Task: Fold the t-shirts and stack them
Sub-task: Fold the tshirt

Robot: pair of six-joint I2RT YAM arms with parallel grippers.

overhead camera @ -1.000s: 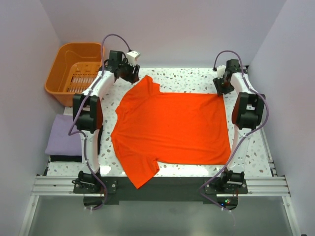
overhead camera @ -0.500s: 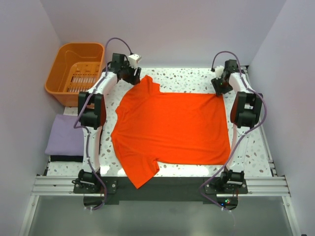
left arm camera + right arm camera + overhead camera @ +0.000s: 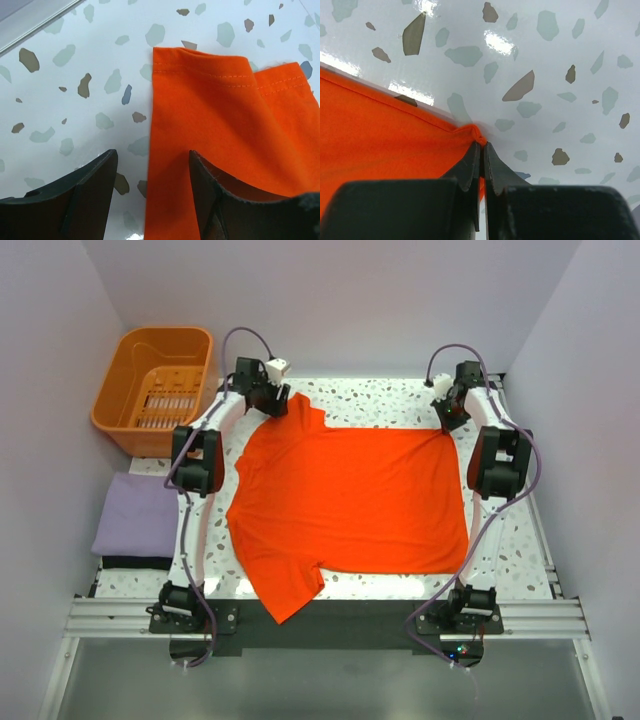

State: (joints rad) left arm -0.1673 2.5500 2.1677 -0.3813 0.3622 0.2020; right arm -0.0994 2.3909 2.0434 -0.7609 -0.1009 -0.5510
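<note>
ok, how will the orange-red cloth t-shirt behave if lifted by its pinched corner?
Probably floppy: the orange-red cloth t-shirt puckers where the right hand pinches its corner. Likely light: it lies thin and flat on the speckled table. So it would likely drape.

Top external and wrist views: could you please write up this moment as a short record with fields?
orange-red t-shirt: spread flat on the table, unfolded, collar toward the left, hem toward the right
lavender t-shirt: folded rectangle on the table's left side, apart from the orange-red one
left gripper: open, jaws straddling the edge of the far sleeve
right gripper: shut on the far hem corner, cloth bunched at the tips
orange basket: far left, beyond the lavender t-shirt
progress: no fold made yet
</note>
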